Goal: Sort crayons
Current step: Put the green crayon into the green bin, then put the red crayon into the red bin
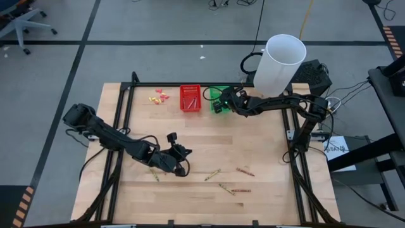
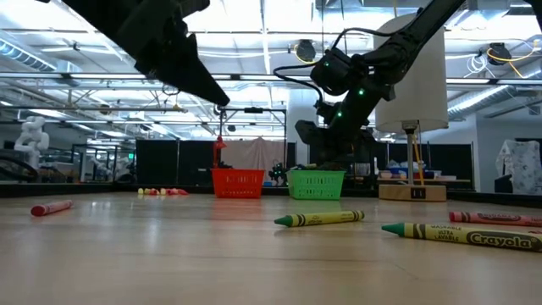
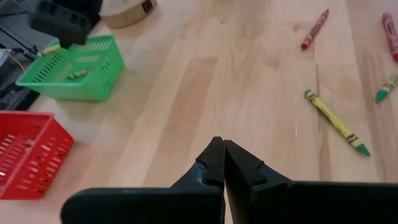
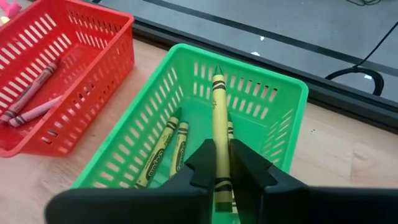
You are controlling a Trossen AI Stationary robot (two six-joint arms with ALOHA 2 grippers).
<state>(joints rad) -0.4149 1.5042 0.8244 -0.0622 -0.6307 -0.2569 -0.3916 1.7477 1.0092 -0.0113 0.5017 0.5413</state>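
Observation:
My right gripper (image 4: 219, 163) hangs over the green basket (image 4: 249, 68) at the table's far edge, shut on a yellow-green crayon (image 4: 217, 106). Other yellow-green crayons (image 4: 177, 146) lie on the basket's floor. The red basket (image 4: 62, 56) beside it holds reddish crayons (image 4: 31, 93). My left gripper (image 3: 222, 148) is shut and holds nothing, above the bare table near its left front (image 1: 180, 166). Several loose crayons lie flat on the table near the front, among them a yellow-green one (image 3: 336, 121) and a red one (image 3: 315, 28). My right gripper pinches the yellow-green crayon between its two fingers, on the crayon's rear half (image 4: 218, 171). The fingers slant down from the table's right side and lie along the crayon. Its pointed end (image 4: 217, 71) sticks out past the fingertips, lifted clear above the green basket.
Small yellow and pink scraps (image 1: 159, 96) lie left of the red basket (image 1: 190, 98). A tall white cylinder (image 1: 281, 63) stands at the far right behind my right arm. Loose crayons (image 1: 212, 175) (image 1: 245, 171) (image 1: 240, 190) dot the front middle of the table.

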